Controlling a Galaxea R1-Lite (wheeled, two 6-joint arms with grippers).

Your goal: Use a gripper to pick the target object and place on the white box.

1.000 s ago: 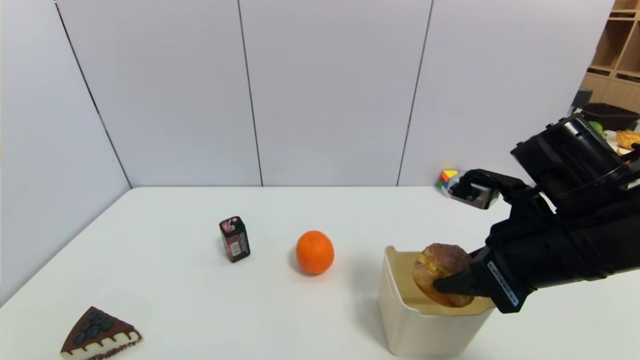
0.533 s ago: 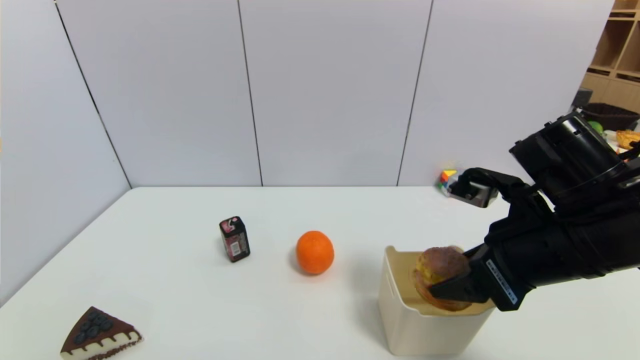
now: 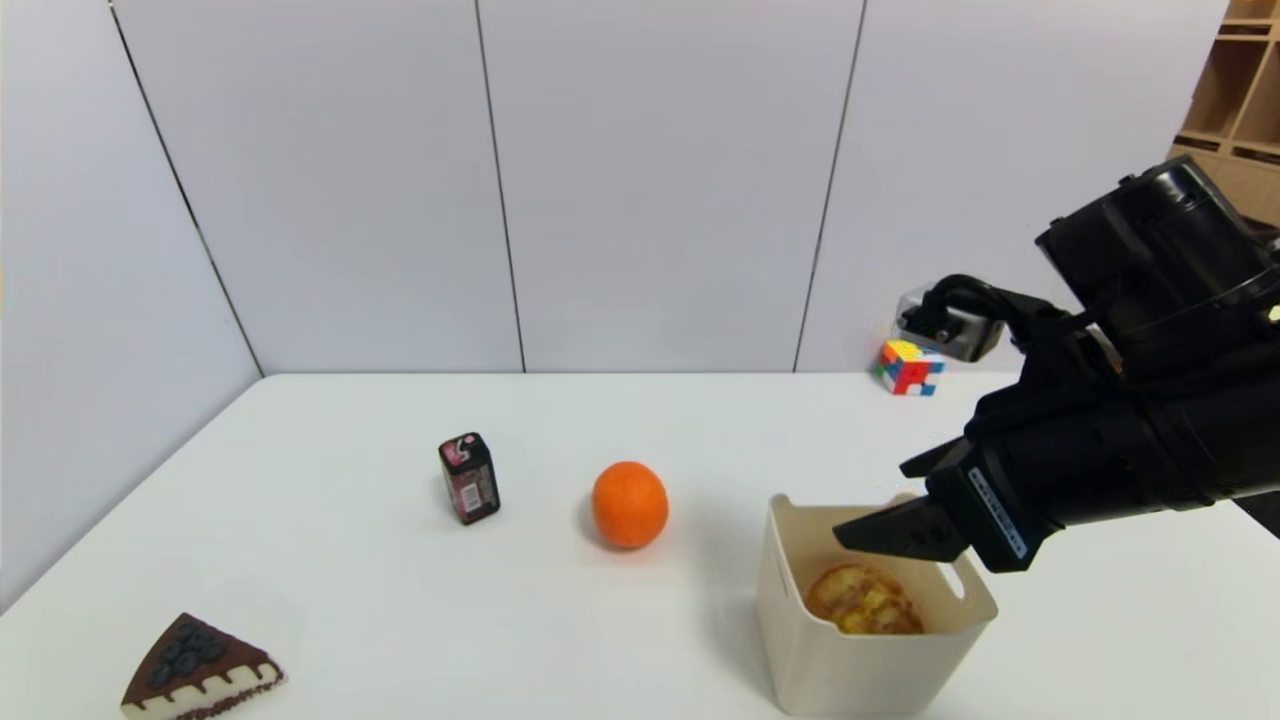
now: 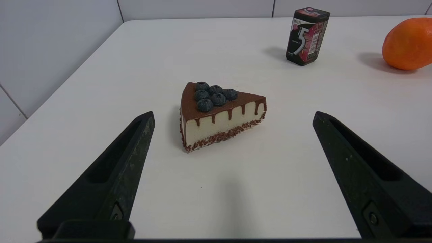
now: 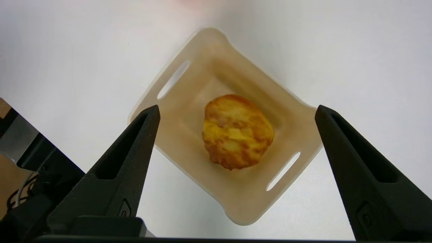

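The golden-yellow bumpy bun lies on the floor of the cream-white box at the table's front right. My right gripper hangs open just above the box, fingers spread wide and holding nothing. The bun sits well below the fingertips and apart from them. My left gripper is open too, low over the table's front left, out of the head view.
A smooth orange sits left of the box, and a dark gum pack farther left. A chocolate cake slice lies front left before the left gripper. A colour cube stands at the back right.
The right gripper opened and let go of the bun, which dropped into the box. The arm then rose, uncovering the colour cube behind it.
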